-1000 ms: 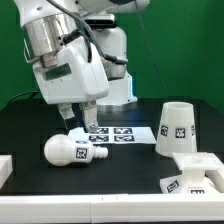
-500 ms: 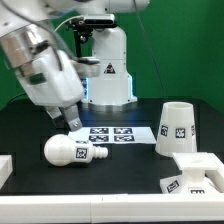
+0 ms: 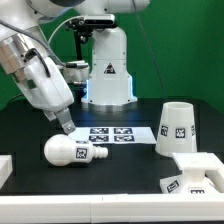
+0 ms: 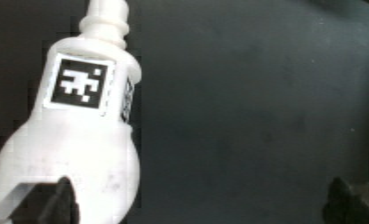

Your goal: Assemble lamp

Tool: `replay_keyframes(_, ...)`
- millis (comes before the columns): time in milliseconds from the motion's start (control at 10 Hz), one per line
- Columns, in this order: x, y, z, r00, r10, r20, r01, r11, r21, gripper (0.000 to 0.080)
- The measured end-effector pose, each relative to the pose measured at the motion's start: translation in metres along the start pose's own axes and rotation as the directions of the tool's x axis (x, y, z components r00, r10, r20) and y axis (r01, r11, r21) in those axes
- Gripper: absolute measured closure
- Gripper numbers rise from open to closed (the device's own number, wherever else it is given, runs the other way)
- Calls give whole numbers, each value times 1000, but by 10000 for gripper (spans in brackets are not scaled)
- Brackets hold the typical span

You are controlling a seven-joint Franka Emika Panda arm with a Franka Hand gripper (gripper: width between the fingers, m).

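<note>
The white bulb lies on its side on the black table, neck with a tag pointing to the exterior view's right. In the wrist view the bulb fills one side, tag facing up. My gripper hangs tilted just above the bulb's rounded end, open and empty; one fingertip overlaps the bulb's edge, the other is far across. The tapered shade stands on its wide end at the exterior view's right. The squarish base block sits at the front right.
The marker board lies flat between the bulb and the shade. The white robot pedestal stands behind it. A white rim piece shows at the front left edge.
The arm has swung to the exterior view's left and tilted over, and the gripper has come down closer to the bulb. The lamp parts have not moved.
</note>
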State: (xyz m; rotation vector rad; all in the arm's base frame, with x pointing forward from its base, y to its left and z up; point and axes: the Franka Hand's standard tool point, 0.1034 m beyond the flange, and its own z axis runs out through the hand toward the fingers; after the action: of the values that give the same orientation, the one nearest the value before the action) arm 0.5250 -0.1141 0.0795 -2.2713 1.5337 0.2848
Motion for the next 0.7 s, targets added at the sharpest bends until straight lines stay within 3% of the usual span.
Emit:
replay_keyframes(200,-5,15,1,993,33,118,-31,999,-17,100)
replay_keyframes(300,-3,29,-2,970,73,231,-67,997,-34,100)
replay_keyframes(500,7,41,-2,890,122,438,-101,992,-71,100)
replay_keyframes(600,13,47,3,879,138,456,-113,990,-81,100)
replay_keyframes(700,7,52,2,834,150,531,-114,988,-100,100)
